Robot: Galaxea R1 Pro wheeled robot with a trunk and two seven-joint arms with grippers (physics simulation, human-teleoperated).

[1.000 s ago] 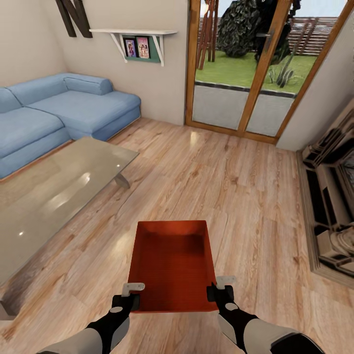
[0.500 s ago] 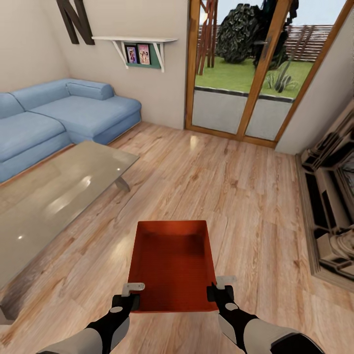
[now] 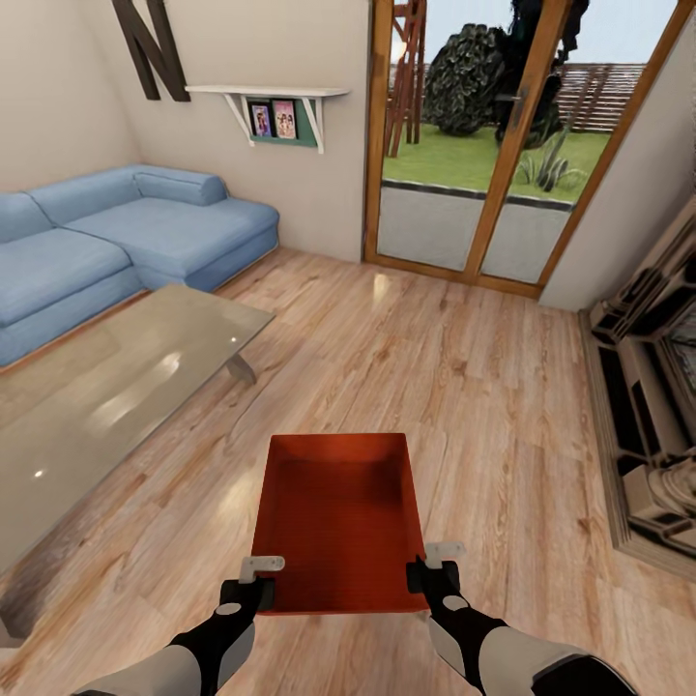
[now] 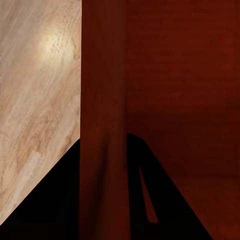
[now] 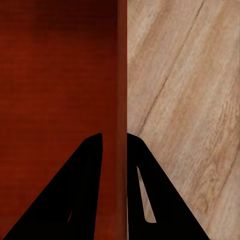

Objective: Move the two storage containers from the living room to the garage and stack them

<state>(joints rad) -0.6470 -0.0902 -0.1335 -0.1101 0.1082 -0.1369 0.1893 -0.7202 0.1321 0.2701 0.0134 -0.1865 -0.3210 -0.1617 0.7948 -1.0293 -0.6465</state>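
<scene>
One orange-red storage container (image 3: pixel 338 522), an open box without a lid, hangs level in front of me above the light wood floor (image 3: pixel 464 367) of the living room. My left gripper (image 3: pixel 259 578) is shut on its left wall near the front corner, and my right gripper (image 3: pixel 425 570) is shut on its right wall. In the left wrist view the thin red wall (image 4: pixel 102 100) runs between the two dark fingers (image 4: pixel 60 200). In the right wrist view the wall (image 5: pixel 121 75) sits pinched between the fingers (image 5: pixel 85 190) too.
A glass coffee table (image 3: pixel 97 406) stands close on the left, with the blue corner sofa (image 3: pixel 126 232) behind it. Wood-framed glass doors (image 3: pixel 483 145) are straight ahead. The fireplace (image 3: pixel 648 387) lines the right side. Open plank floor lies between them.
The room has slid slightly down in the picture, so the camera has moved. The container and both grippers keep the same place in the view, still gripped.
</scene>
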